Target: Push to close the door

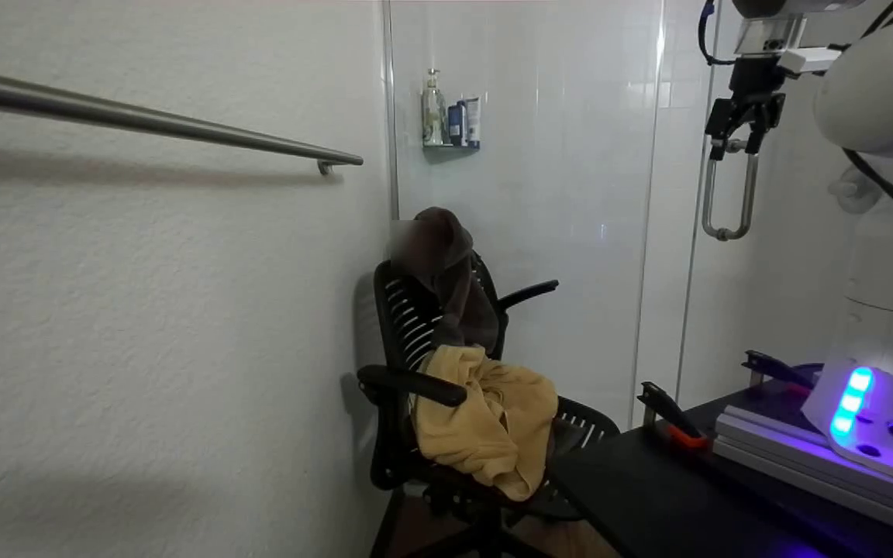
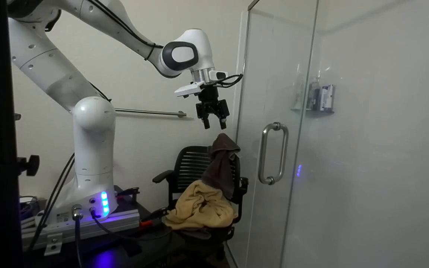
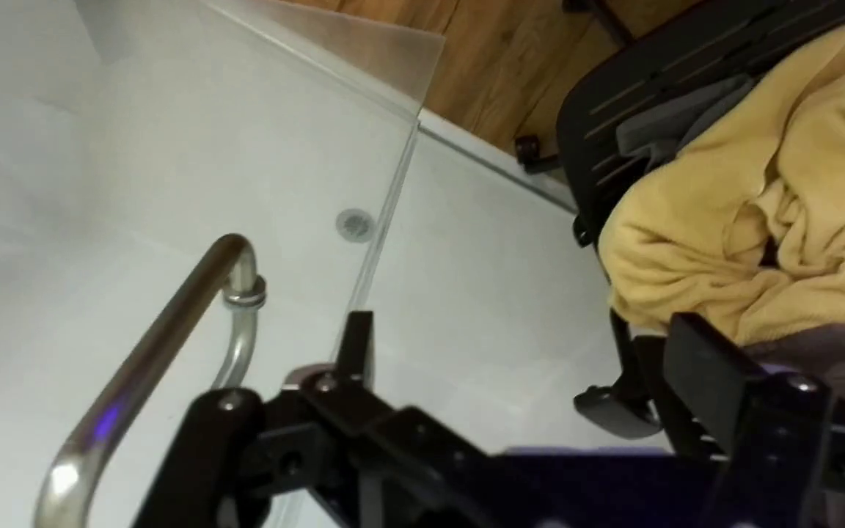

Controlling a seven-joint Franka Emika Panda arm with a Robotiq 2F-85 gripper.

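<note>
While the gripper [image 2: 215, 125] hangs spread apart, a chair [image 2: 190, 167] holding yellow cloth [image 2: 201, 206] stands near the glass door [image 2: 274, 208].

The black table [image 1: 648, 496] carries a silver metal beam [image 1: 818, 474] and two black clamps [image 1: 670, 411].

In an exterior view, the white arm [image 2: 97, 121] arches from the left, its black tool [image 2: 215, 124] pointing downward, fingers [image 2: 223, 123] parted.
</note>
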